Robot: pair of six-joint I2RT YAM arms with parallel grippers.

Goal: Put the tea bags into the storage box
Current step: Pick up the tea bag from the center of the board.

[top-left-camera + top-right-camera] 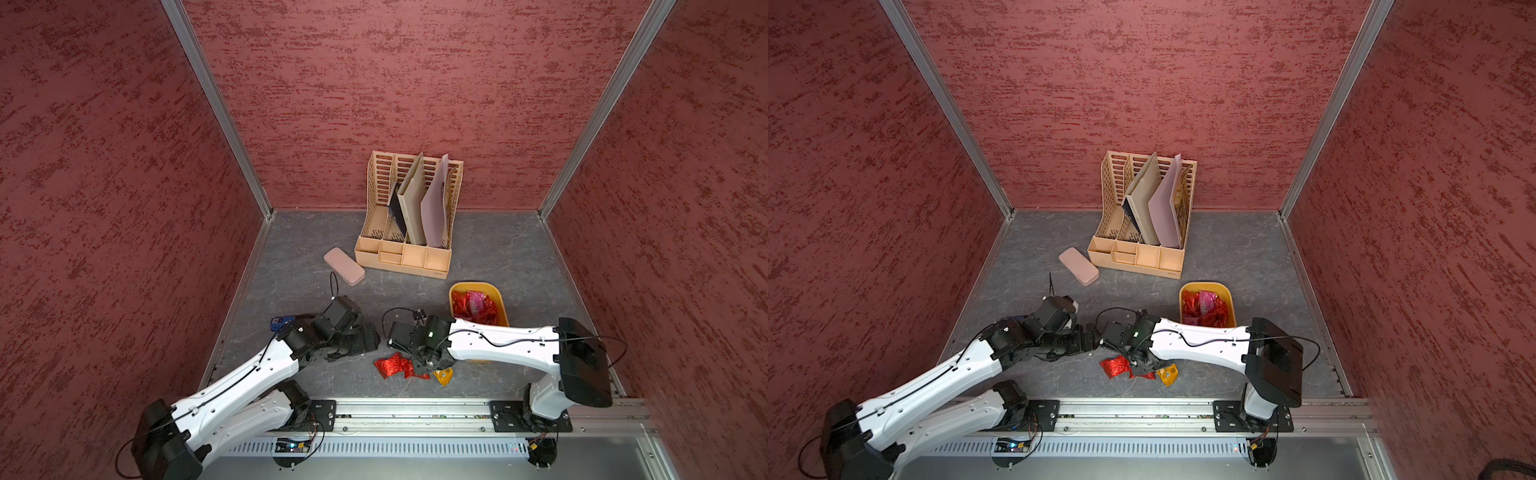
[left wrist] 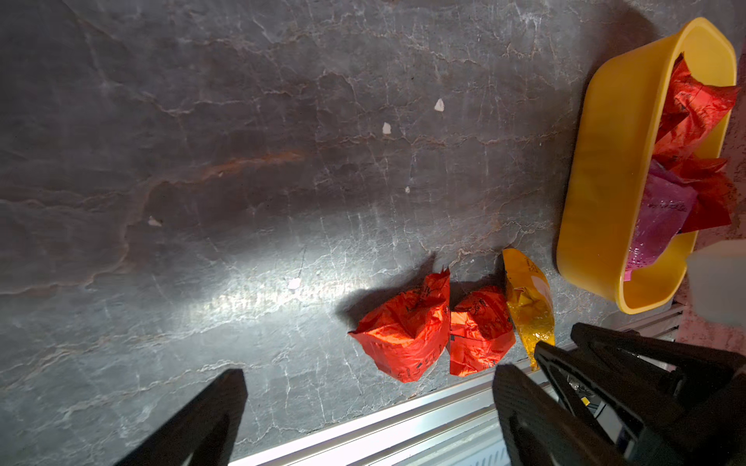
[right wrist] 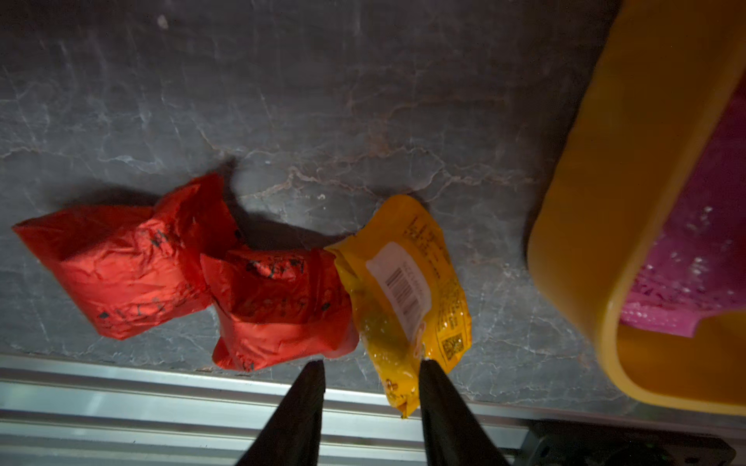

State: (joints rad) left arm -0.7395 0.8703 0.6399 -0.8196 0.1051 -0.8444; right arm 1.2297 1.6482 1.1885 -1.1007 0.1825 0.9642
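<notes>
Two red tea bags (image 1: 395,365) (image 3: 121,274) and an orange-gold one (image 1: 444,376) (image 3: 403,290) lie side by side on the grey table by the front rail. The yellow storage box (image 1: 473,286) (image 3: 629,181) stands just behind them, holding several red and magenta tea bags (image 1: 473,307). My right gripper (image 3: 371,363) hangs over the loose sachets, jaws partly open. The orange-gold bag's end lies on the table below them. My left gripper (image 2: 371,373) is wide open and empty, just left of the red bags (image 2: 403,327).
A tall beige slotted organiser (image 1: 409,249) with folders stands at the back, and a pink oblong case (image 1: 344,266) lies left of it. An aluminium rail (image 1: 415,411) borders the table's front edge. Red walls close in three sides.
</notes>
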